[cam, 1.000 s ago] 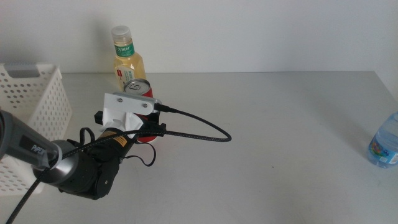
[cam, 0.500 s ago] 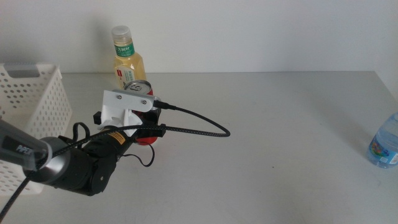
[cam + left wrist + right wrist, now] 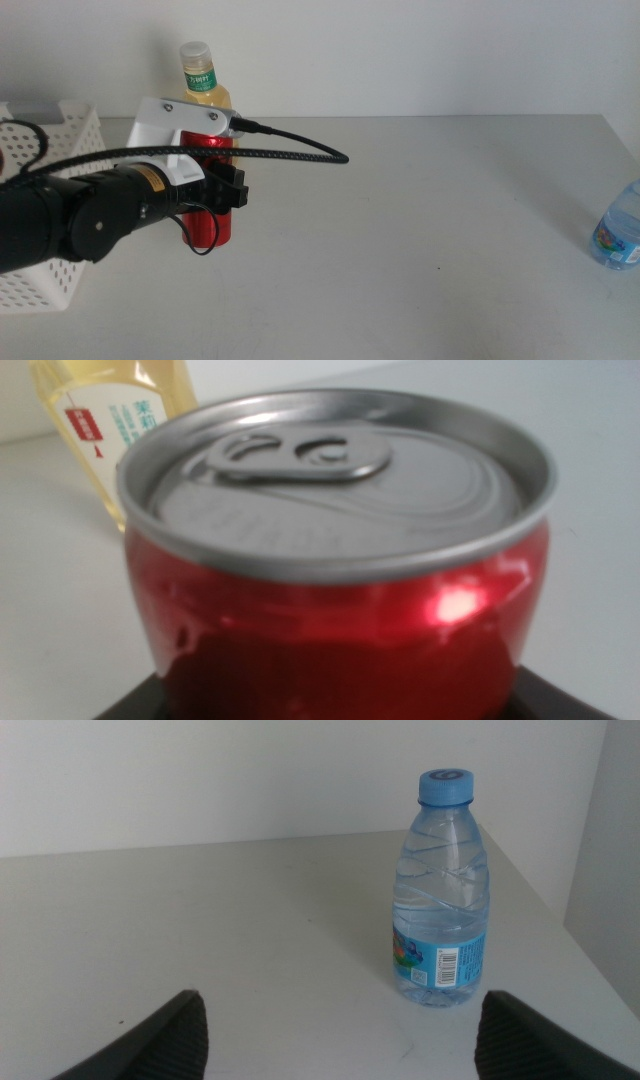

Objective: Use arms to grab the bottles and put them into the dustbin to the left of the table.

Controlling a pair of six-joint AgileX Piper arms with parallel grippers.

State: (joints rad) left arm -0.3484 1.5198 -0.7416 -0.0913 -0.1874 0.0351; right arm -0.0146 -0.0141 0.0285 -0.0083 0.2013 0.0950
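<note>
Your left gripper (image 3: 215, 190) is clamped on the red can (image 3: 209, 205), which looks lifted a bit off the table (image 3: 430, 230) right in front of the yellow drink bottle (image 3: 203, 85), probably so it clears the rim of the dustbin (image 3: 70, 145) just to the left. That arm reaches in low and nearly level from the left, its wrist camera staring straight at the can's top. Your right gripper (image 3: 340, 1020) just waits with jaws spread wide, pointed at the water bottle (image 3: 442, 890) standing near the table's right edge.
</note>
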